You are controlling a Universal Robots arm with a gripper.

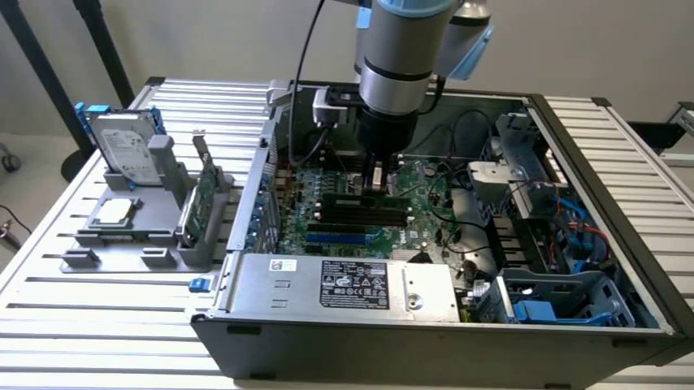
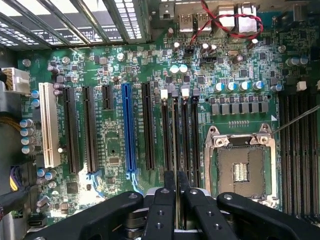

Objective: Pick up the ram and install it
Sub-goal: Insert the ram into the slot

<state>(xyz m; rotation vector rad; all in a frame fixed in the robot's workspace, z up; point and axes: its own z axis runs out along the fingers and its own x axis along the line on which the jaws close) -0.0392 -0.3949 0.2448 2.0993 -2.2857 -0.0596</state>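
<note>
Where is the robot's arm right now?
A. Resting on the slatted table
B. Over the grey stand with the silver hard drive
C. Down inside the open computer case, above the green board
C: the arm's gripper hangs inside the open computer case, just above the green board.

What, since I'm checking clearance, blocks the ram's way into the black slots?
Nothing visible. The gripper holds the ram right over the black slots, which look bare; the red wires lie beyond them.

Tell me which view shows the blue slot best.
The wrist view: the blue slot shows full length, from above. The exterior view shows it as a short blue strip near the power supply.
</note>
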